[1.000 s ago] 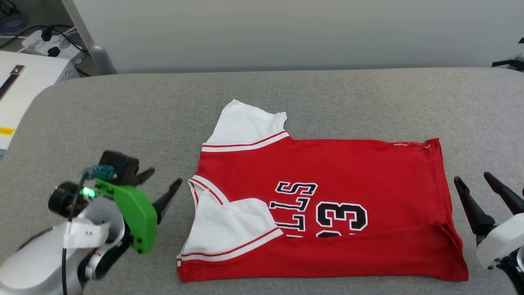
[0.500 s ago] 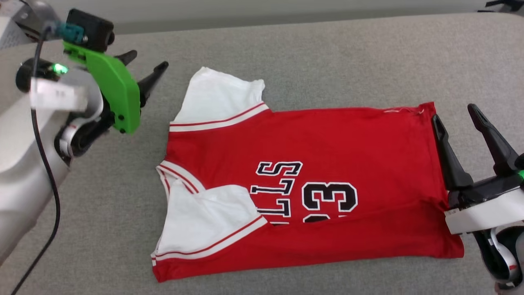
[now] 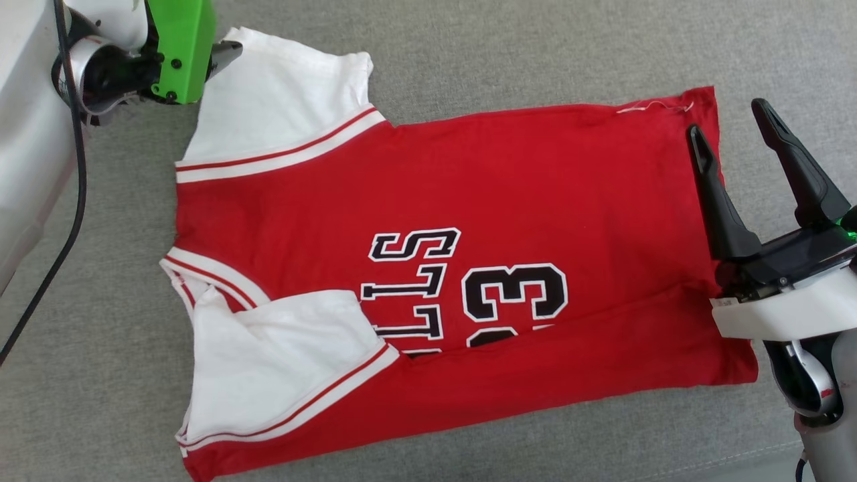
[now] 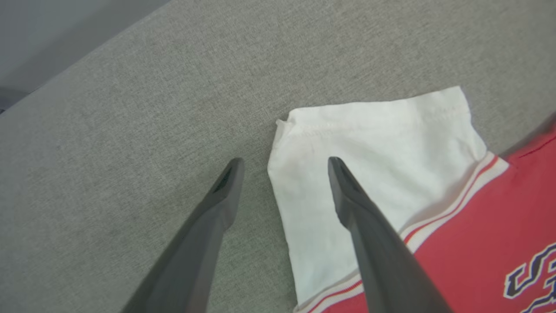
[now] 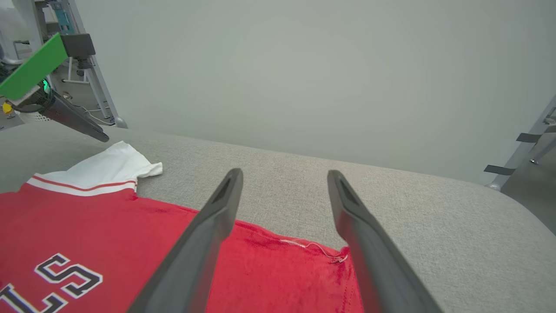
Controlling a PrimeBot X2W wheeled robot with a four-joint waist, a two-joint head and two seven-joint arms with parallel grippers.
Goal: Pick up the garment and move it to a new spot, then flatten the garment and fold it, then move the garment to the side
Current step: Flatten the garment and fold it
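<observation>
The red jersey-style T-shirt with white short sleeves and black "BULLS 3" lettering (image 3: pixel 509 181) lies flat on the grey fabric-covered tabletop (image 3: pixel 535 40), its near edge folded over the print. The left gripper (image 4: pixel 285 161) is spread across the edge of the far white sleeve (image 4: pixel 382 143). The right gripper (image 3: pixel 728 117) is spread over the hem corner. Neither holds anything.

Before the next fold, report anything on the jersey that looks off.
A loose white thread trails from the far hem corner of the garment, like a frayed seam. The near sleeve lies folded over the lettering, hiding part of it. Nothing else stands out.
</observation>
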